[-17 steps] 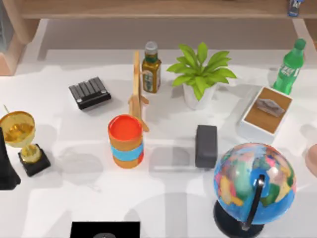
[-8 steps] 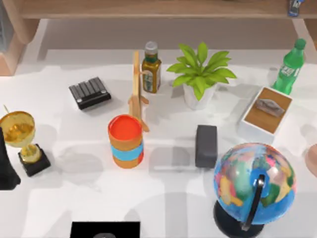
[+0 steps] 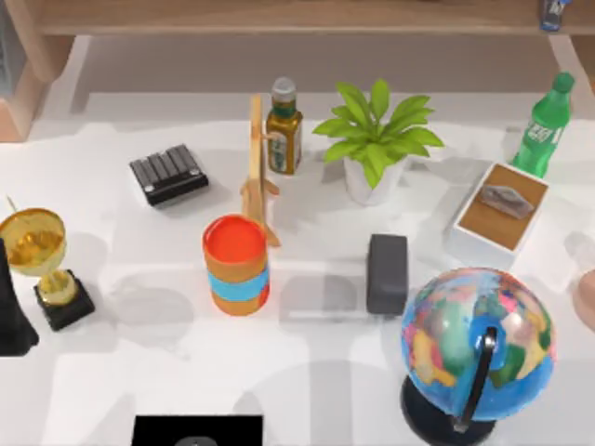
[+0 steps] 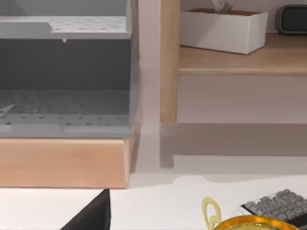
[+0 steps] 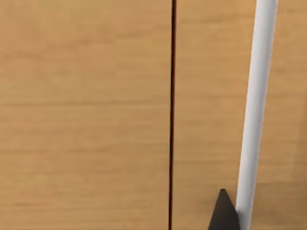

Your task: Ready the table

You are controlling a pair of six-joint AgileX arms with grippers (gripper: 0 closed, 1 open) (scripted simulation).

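The table (image 3: 167, 372) is a wide white top crowded with objects. My left gripper (image 3: 13, 311) is a dark shape at the table's far left edge, just left of a gold trophy (image 3: 39, 260) on a black base. In the left wrist view a dark part of that gripper (image 4: 93, 216) shows low down, with the trophy's rim (image 4: 249, 223) beside it. In the right wrist view a dark tip of my right gripper (image 5: 223, 213) hangs over a wooden floor beside a white edge (image 5: 256, 110).
On the table stand an orange and blue can (image 3: 237, 265), a globe (image 3: 476, 344), a potted plant (image 3: 376, 139), a dark bottle (image 3: 284, 128), a green bottle (image 3: 546, 125), a wooden stand (image 3: 257, 167), a black keyboard-like block (image 3: 168, 174), a dark box (image 3: 387, 272) and a white tissue box. A wooden shelf (image 3: 297, 19) runs behind.
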